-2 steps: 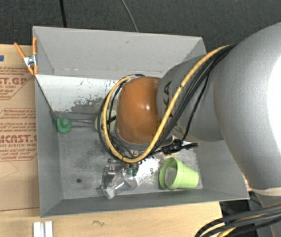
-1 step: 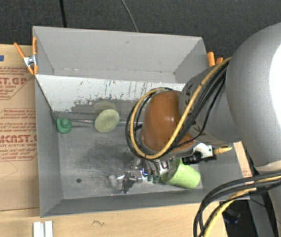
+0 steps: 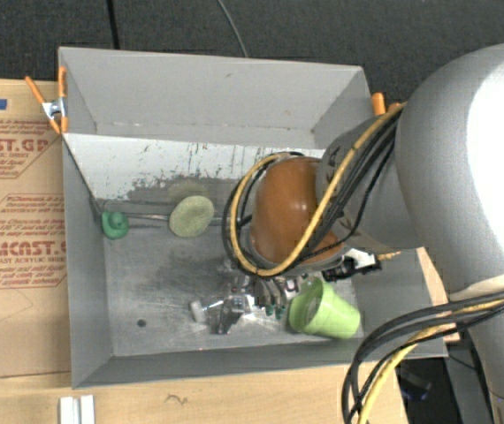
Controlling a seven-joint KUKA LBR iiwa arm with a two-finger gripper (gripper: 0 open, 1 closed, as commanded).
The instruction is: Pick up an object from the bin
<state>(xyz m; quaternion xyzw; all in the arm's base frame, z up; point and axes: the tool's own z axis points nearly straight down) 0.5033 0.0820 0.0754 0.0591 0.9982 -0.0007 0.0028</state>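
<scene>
Scuffed grey sheet metal forms the bin (image 3: 85,325), its sloped back wall streaked with dark scratches and its flat floor dulled with rubbed patches. Down near the front wall, the gripper (image 3: 226,307) sits low at the floor, a cluster of small shiny metal parts. Whether it is clenched or released cannot be told, and nothing can be made out in its grasp. Just to its right, close beside it, a light green plastic cup (image 3: 326,314) lies on its side, its round mouth turned towards the gripper. Above the gripper, a smooth, glossy orange-brown domed cover (image 3: 287,206) wraps the wrist, with looped black and yellow cables (image 3: 238,212) round it. Well apart, by the back wall, lies a pale green matt round disc (image 3: 191,216), and at the left a small bright green knob (image 3: 115,226) sits against the side wall.
</scene>
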